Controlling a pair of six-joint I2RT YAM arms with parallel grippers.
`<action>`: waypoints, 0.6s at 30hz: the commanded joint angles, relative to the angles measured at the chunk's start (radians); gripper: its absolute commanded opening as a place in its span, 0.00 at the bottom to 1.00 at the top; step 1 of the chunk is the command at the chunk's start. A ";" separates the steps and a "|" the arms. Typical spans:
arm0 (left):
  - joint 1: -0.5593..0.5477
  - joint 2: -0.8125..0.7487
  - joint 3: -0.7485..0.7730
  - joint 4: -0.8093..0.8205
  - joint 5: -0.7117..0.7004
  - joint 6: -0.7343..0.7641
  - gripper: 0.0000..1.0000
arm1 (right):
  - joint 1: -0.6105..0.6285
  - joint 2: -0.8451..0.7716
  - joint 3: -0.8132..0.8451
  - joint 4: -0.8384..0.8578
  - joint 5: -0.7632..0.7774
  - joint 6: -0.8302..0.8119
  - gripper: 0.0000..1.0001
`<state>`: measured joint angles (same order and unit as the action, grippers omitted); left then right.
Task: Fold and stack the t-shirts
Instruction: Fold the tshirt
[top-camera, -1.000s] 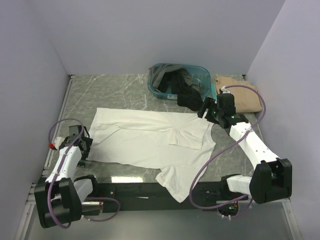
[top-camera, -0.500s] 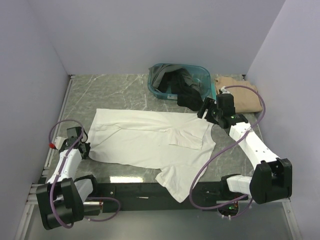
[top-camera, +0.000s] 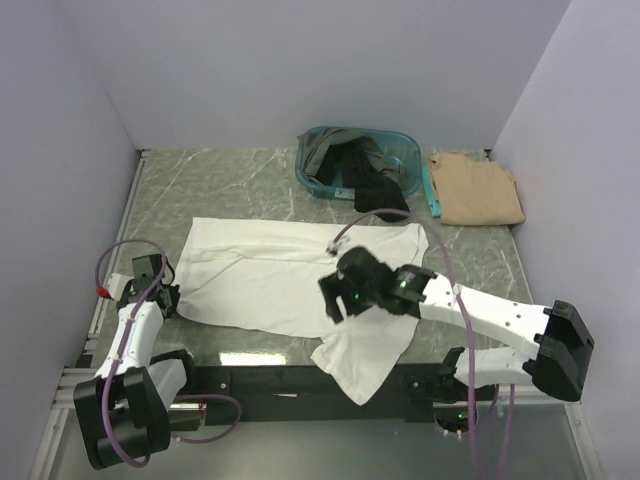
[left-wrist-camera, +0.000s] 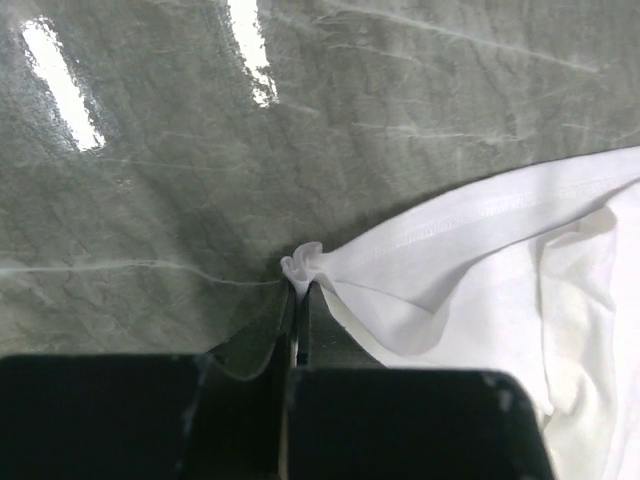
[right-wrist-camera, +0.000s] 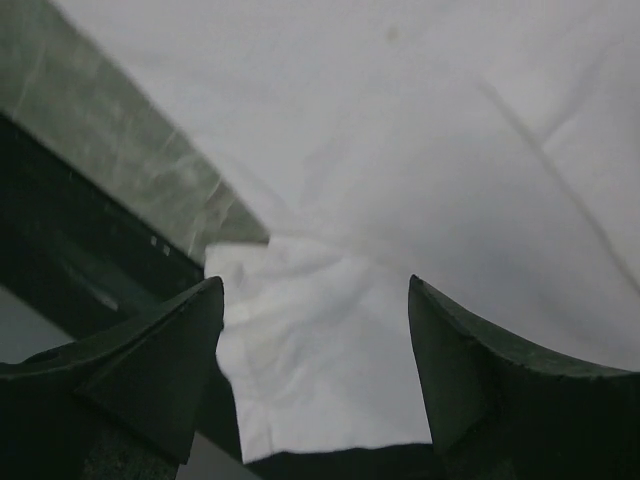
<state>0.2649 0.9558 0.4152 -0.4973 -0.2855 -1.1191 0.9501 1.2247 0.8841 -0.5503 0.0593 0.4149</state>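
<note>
- The top external camera is looking down from high behind the near edge of the table (top-camera: 240, 180), taking in all of it from afar.
- The left wrist camera is looking down past the pinched left gripper (left-wrist-camera: 297, 300), very close to the tabletop.
- The right wrist camera is facing down between the spread tips of the right gripper (right-wrist-camera: 315, 290), close above the near edge.
- All 3 views are sharing the white t-shirt (top-camera: 270, 275).

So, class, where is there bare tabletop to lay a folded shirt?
Bare: the far-left corner, left of the teal basket, beyond the white t-shirt; and the patch between the tan t-shirt and right arm. Crowded: around the basket.
</note>
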 joint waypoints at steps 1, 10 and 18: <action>0.002 -0.035 0.019 -0.006 -0.011 0.007 0.01 | 0.148 -0.048 -0.025 -0.129 0.007 0.015 0.80; 0.002 -0.066 0.025 -0.035 -0.029 -0.002 0.01 | 0.536 0.027 -0.059 -0.191 -0.009 0.137 0.70; 0.003 -0.046 0.034 -0.027 -0.026 -0.002 0.01 | 0.584 0.134 -0.089 -0.138 0.002 0.171 0.67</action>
<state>0.2649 0.9073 0.4152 -0.5205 -0.2897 -1.1198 1.5284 1.3334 0.8070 -0.7033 0.0292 0.5610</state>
